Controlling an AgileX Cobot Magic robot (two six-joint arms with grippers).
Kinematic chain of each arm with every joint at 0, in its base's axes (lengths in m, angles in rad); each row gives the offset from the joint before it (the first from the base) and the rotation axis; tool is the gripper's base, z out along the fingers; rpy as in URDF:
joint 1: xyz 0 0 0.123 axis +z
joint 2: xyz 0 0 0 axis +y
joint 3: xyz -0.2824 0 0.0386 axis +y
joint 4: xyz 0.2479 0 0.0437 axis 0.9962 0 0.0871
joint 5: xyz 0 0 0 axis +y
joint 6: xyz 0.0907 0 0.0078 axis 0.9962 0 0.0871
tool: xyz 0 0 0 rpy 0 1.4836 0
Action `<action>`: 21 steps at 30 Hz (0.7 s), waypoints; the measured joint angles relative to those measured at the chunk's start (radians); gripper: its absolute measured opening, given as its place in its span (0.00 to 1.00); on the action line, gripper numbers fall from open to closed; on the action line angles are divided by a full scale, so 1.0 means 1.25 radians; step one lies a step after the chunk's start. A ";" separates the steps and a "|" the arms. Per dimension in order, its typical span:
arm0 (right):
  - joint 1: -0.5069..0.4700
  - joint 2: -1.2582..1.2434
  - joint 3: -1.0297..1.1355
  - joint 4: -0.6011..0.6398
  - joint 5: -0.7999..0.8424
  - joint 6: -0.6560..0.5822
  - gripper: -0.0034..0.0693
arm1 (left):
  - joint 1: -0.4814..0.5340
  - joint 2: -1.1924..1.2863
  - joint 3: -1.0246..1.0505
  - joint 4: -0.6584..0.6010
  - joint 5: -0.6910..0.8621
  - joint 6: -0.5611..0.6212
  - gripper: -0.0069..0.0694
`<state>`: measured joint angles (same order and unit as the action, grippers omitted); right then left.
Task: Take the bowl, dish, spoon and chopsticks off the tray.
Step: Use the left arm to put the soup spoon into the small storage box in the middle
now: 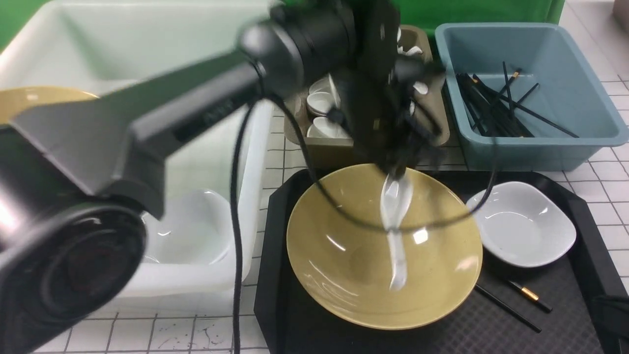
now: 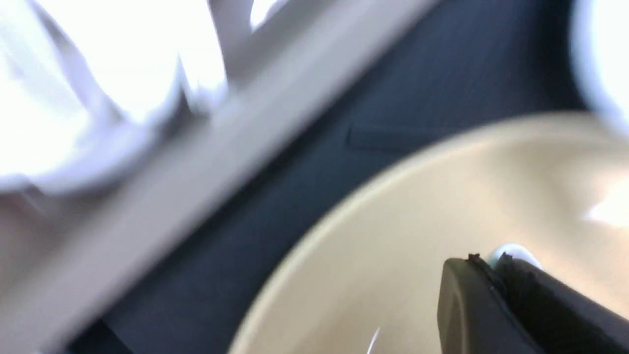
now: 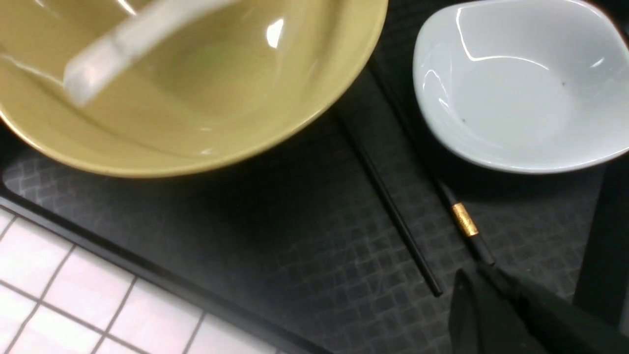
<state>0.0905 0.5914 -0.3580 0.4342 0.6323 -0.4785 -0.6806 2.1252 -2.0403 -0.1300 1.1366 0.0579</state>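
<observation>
While left gripper [image 1: 395,173] clamps spoon [image 1: 397,216] in bowl [image 1: 334,255], right gripper [image 3: 474,276] is closed, empty.

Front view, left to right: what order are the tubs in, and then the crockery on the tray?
Tubs: white tub → olive tub → blue tub. On the tray: bowl → dish. Left out: spoon, chopsticks, which overlap bowl or dish.

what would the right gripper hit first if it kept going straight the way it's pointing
Probably the banded chopstick, whose end lies just off the tip of the shut right gripper. How high the gripper is above the tray is unclear, so it may pass over.
</observation>
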 joint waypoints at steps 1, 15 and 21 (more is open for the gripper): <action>0.000 0.000 0.000 0.000 0.000 0.000 0.11 | 0.006 -0.003 -0.024 0.000 -0.012 0.001 0.08; 0.000 0.000 0.001 0.000 -0.008 0.000 0.12 | 0.132 0.082 -0.104 0.221 -0.610 -0.091 0.10; 0.000 0.002 0.001 0.000 -0.012 0.000 0.12 | 0.116 0.159 -0.104 0.491 -0.575 -0.090 0.36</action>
<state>0.0905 0.5945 -0.3569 0.4342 0.6176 -0.4785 -0.5361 2.3236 -2.1697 0.4834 0.4176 -0.0550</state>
